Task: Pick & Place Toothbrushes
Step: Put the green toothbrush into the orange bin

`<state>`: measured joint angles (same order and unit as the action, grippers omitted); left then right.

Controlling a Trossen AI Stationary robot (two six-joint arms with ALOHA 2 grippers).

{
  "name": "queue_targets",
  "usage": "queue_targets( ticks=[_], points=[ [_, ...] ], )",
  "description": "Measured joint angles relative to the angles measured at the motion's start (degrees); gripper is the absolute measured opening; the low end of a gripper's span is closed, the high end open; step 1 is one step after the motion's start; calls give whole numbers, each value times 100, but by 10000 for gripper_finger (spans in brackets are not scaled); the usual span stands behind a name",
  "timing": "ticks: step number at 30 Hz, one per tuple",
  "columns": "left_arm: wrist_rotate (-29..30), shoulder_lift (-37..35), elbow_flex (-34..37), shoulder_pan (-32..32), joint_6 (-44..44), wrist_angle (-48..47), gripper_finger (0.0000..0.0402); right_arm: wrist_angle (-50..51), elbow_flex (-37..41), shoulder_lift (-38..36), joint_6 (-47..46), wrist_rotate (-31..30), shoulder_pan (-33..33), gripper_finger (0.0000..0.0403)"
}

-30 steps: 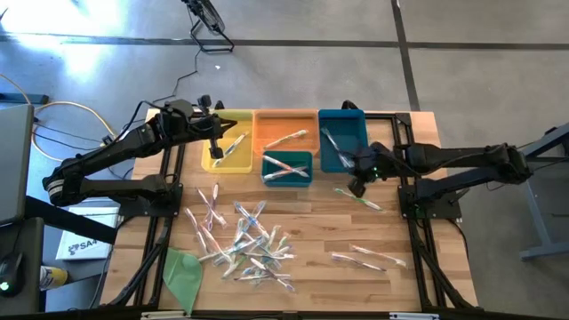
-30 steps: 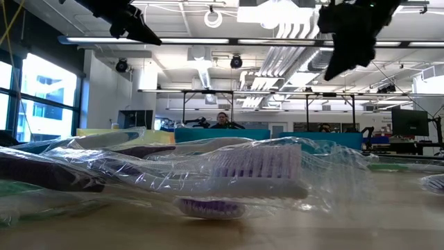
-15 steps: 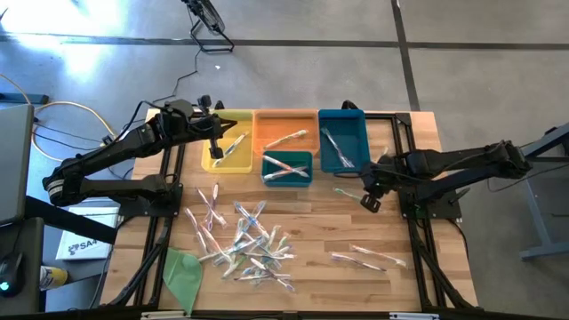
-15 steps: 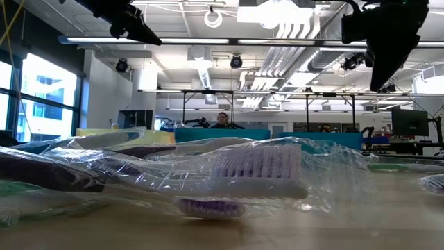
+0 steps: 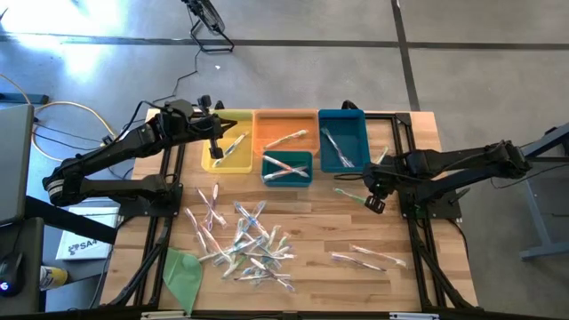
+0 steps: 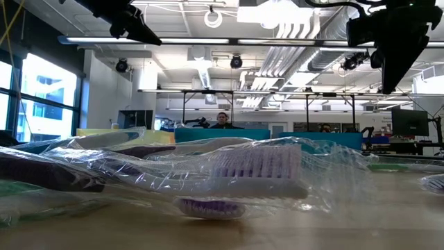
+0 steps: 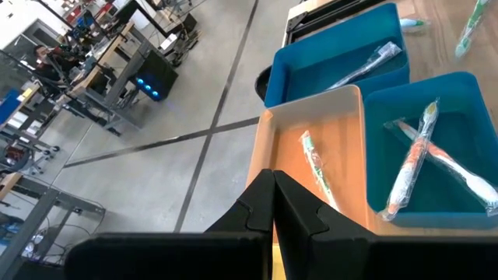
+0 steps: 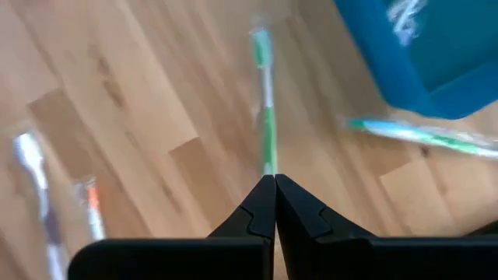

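High view is showing the right tool [image 5: 374, 204] hanging over the pale wooden worktop [image 5: 391, 231], just in front of the deep blue plastic bin [image 5: 342, 140]. Right wrist view is showing that tool's two dark fingers [image 8: 274, 204] pressed tip to tip, gripping nothing. A green-handled toothbrush [image 8: 265, 117] is lying flat on the boards directly ahead of those tips, its near end just beyond them, not touching as far as one can tell. A second, teal-tinted toothbrush [image 8: 416, 134] is lying off to one side, beside the corner of the blue bin.

Across the worktop, the left tool [image 5: 216, 151] is hovering above the yellow plastic bin [image 5: 228, 142], and its fingers [image 7: 272, 204] are likewise closed together and empty. Left wrist view is showing the orange bin [image 7: 327, 155] with one wrapped toothbrush inside and the small teal bin [image 7: 436, 163] with two crossed ones.

Most clear-wrapped toothbrushes [image 5: 244, 240] are sitting in a loose heap on the middle of the worktop, well apart from both tools, with a few more [image 5: 369, 258] near the front right corner. A flat green cloth-like sheet [image 5: 184, 271] is resting at the front left.
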<state>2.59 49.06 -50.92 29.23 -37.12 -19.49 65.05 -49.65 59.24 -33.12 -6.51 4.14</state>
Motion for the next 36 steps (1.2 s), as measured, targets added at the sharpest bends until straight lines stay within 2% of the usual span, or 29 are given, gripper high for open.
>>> queue_targets(
  ticks=[8, 17, 20, 36],
  points=[
    [0, 0, 0, 0, 0, 0, 0, 161, 0, 27, 79, -48, 0, 16],
    [0, 0, 0, 0, -2, 0, 0, 127, 0, 27, 11, 12, 0, 128],
    [0, 0, 0, 0, -2, -2, 0, 122, 0, 27, 7, -41, 0, 149],
    [0, 0, 0, 0, 9, -2, 0, -1053, 1264, 33, -28, 253, 0, 155]
  ],
)
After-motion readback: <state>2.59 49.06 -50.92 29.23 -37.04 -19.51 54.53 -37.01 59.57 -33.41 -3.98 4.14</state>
